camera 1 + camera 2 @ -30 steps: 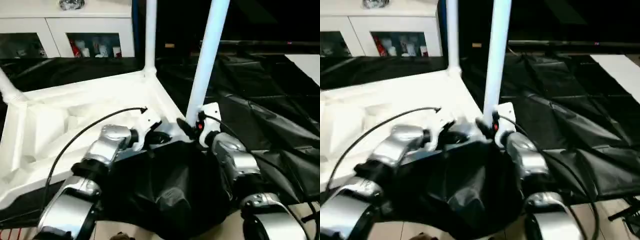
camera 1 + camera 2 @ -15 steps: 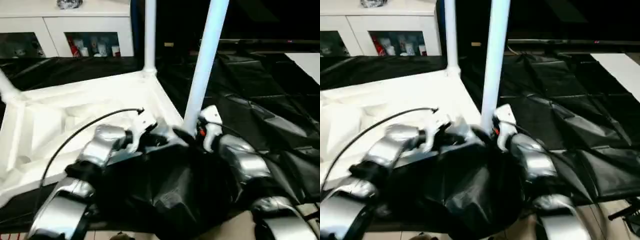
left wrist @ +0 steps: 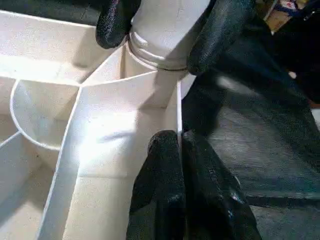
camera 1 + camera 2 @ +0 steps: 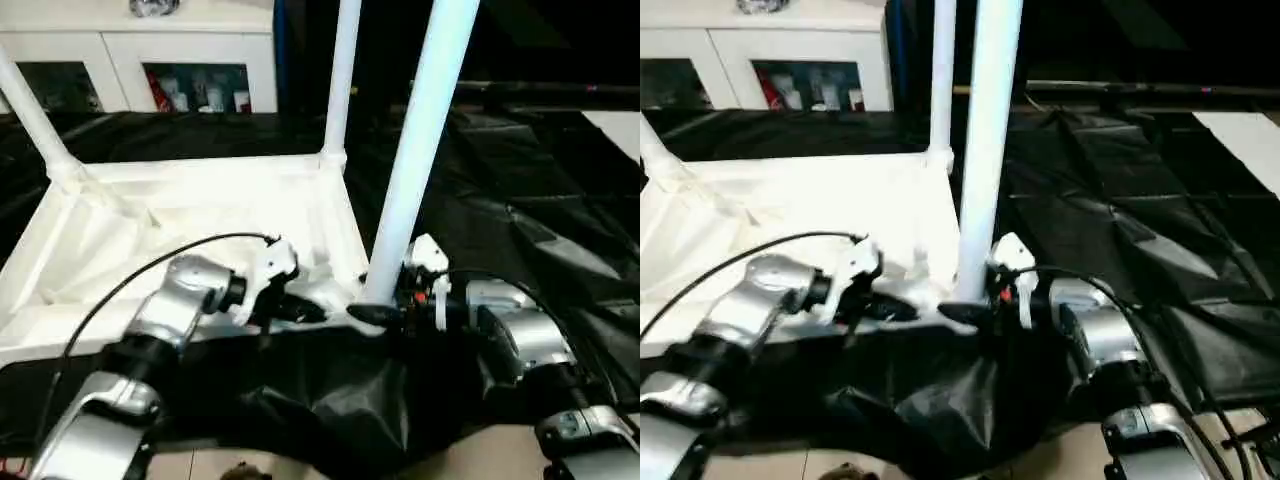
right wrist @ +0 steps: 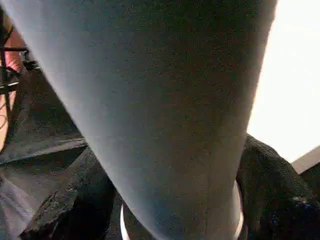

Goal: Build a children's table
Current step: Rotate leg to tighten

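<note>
Children's table leg (image 4: 420,150) is clamped at its base by the right gripper (image 4: 372,314), seated in the near corner socket; the left gripper (image 3: 179,145) pinches the tabletop (image 4: 180,215) wall beside it. Three legs are visibly up — a fourth isn't visible, so probably nearly done.

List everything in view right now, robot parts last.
Tabletop: 1, white, upside down on the black sheet.
Legs: 3, white, upright in corner sockets: near right, far right, far left.
Sheet: 1, black, under and around the tabletop.
Cabinet: 1, white, glass doors, behind.
Left gripper: black fingers pinching the tabletop's near wall.
Right gripper: black fingers around the near right leg's base.
Forearms: 2, silver, left, right.
</note>
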Motion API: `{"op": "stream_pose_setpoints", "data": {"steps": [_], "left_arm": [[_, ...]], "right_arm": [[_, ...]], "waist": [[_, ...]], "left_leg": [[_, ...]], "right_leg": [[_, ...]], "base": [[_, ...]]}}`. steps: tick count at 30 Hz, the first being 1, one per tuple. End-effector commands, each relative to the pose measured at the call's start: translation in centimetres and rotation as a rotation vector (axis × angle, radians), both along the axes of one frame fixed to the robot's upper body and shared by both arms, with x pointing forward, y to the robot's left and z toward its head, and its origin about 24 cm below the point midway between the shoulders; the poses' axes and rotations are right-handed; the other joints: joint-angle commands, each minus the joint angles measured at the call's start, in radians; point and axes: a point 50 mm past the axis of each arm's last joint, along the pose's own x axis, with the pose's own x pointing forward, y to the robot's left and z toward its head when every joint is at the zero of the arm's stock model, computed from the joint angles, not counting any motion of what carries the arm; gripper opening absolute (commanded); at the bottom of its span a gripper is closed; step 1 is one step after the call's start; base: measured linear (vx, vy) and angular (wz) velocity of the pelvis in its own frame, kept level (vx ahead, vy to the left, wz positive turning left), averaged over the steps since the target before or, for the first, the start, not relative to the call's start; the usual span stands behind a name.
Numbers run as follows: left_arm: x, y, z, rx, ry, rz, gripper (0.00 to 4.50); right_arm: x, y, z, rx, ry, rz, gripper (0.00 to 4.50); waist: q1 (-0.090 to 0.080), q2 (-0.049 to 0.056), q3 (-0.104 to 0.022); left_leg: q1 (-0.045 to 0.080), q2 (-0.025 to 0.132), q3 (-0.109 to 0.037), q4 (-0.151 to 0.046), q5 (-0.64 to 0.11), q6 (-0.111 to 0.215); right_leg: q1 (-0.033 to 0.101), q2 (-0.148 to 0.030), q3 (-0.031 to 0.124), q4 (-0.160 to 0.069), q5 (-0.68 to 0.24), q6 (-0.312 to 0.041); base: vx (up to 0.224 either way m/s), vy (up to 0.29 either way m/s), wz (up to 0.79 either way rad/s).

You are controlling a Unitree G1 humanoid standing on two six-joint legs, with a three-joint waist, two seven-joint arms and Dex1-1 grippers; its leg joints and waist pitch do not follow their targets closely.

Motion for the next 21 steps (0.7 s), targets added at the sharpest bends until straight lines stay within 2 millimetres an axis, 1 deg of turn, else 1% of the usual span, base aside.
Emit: {"op": "stream_pose_setpoints", "data": {"steps": [1,2,5,8,9,10,11,12,14,15,17,18,19,20,21], "left_arm": [[-0.6,-1.7,0.5,-0.041,-0.006,-0.102,0.00],[-0.6,-1.6,0.6,-0.039,-0.005,-0.104,0.00],[-0.4,-1.5,0.7,-0.037,-0.016,-0.092,0.00],[0.1,-1.8,0.9,-0.048,-0.051,-0.041,0.00],[0.4,-1.9,1.0,-0.053,-0.065,-0.010,0.00],[0.7,-2.1,1.1,-0.060,-0.079,0.018,0.00],[0.8,-2.2,1.1,-0.063,-0.085,0.030,0.00],[1.3,-2.5,1.2,-0.067,-0.100,0.070,0.00],[1.8,-2.8,1.2,-0.063,-0.114,0.117,0.00],[2.1,-3.0,1.1,-0.061,-0.121,0.145,0.00],[2.8,-3.6,1.1,-0.061,-0.138,0.211,0.00],[2.8,-3.6,1.1,-0.061,-0.139,0.212,0.00],[3.1,-3.8,1.2,-0.060,-0.146,0.241,0.00],[3.4,-4.1,1.2,-0.059,-0.153,0.270,0.00],[3.7,-4.5,1.3,-0.060,-0.167,0.303,0.00]], "right_arm": [[-0.7,1.5,-0.6,-0.004,0.039,0.079,2.98],[-0.8,1.6,-0.5,0.000,0.042,0.083,2.98],[-0.7,1.7,-0.6,0.001,0.037,0.073,2.67],[-0.5,2.1,-1.0,-0.013,0.019,0.012,2.60],[-0.1,2.2,-1.2,-0.023,0.005,-0.044,2.59],[0.3,2.5,-1.4,-0.032,-0.002,-0.110,2.58],[0.4,2.6,-1.5,-0.036,-0.006,-0.138,2.58],[0.8,2.9,-1.8,-0.043,-0.006,-0.214,2.57],[1.2,3.5,-2.1,-0.038,0.003,-0.293,2.57],[1.5,3.8,-2.1,-0.032,0.010,-0.340,2.57],[2.0,4.8,-2.2,-0.009,0.031,-0.435,2.56],[2.0,4.8,-2.2,-0.009,0.031,-0.436,2.56],[2.2,5.3,-2.2,0.002,0.042,-0.472,2.56],[2.5,5.8,-2.2,0.005,0.051,-0.512,2.56],[2.7,6.5,-2.1,0.008,0.051,-0.542,2.56]], "waist": [[0.002,-0.004,-0.065],[0.002,-0.004,-0.065],[0.001,-0.005,-0.065],[0.000,-0.005,-0.063],[-0.001,-0.005,-0.063],[-0.006,-0.005,-0.060],[-0.010,-0.006,-0.058],[-0.011,-0.005,-0.057],[-0.022,-0.004,-0.054],[-0.024,-0.002,-0.055],[-0.034,-0.002,-0.055],[-0.037,0.001,-0.056],[-0.038,-0.001,-0.057],[-0.040,0.003,-0.056],[-0.043,0.001,-0.056]], "left_leg": [[0.011,0.067,-0.029,-0.067,-0.229,0.043],[0.010,0.067,-0.029,-0.067,-0.224,0.043],[0.010,0.066,-0.029,-0.067,-0.225,0.044],[0.011,0.065,-0.030,-0.067,-0.233,0.037],[0.012,0.064,-0.030,-0.067,-0.239,0.036],[0.012,0.063,-0.031,-0.068,-0.251,0.027],[0.015,0.061,-0.035,-0.068,-0.279,0.019],[0.016,0.061,-0.036,-0.068,-0.288,0.014],[0.021,0.057,-0.041,-0.069,-0.329,0.001],[0.023,0.057,-0.041,-0.068,-0.337,-0.002],[0.027,0.057,-0.043,-0.069,-0.359,-0.004],[0.025,0.058,-0.044,-0.070,-0.361,-0.005],[0.025,0.058,-0.045,-0.072,-0.362,-0.005],[0.025,0.059,-0.045,-0.072,-0.363,-0.006],[0.025,0.058,-0.044,-0.073,-0.366,-0.007]], "right_leg": [[0.046,-0.090,0.061,-0.080,-0.375,-0.179],[0.048,-0.090,0.061,-0.079,-0.366,-0.182],[0.047,-0.090,0.060,-0.079,-0.367,-0.180],[0.045,-0.092,0.061,-0.083,-0.394,-0.173],[0.045,-0.091,0.060,-0.083,-0.403,-0.170],[0.040,-0.092,0.061,-0.088,-0.431,-0.164],[0.040,-0.093,0.058,-0.094,-0.485,-0.151],[0.039,-0.094,0.058,-0.097,-0.511,-0.140],[0.035,-0.094,0.053,-0.108,-0.591,-0.109],[0.034,-0.095,0.053,-0.110,-0.599,-0.104],[0.031,-0.093,0.051,-0.114,-0.603,-0.098],[0.031,-0.092,0.051,-0.111,-0.592,-0.101],[0.033,-0.093,0.050,-0.111,-0.580,-0.103],[0.031,-0.093,0.052,-0.111,-0.565,-0.110],[0.031,-0.091,0.051,-0.111,-0.561,-0.111]], "base": [[0.000,0.000,0.00],[0.000,0.000,0.00],[0.000,0.000,0.00],[0.000,0.000,0.00],[0.000,0.000,0.00],[0.000,0.000,0.00],[0.000,0.000,0.00],[0.000,0.000,0.00],[0.000,0.000,0.00],[0.000,0.000,0.00],[0.000,0.000,0.00],[0.000,0.000,0.00],[0.000,0.000,0.00],[0.000,0.000,0.00],[0.000,0.000,0.00]]}}
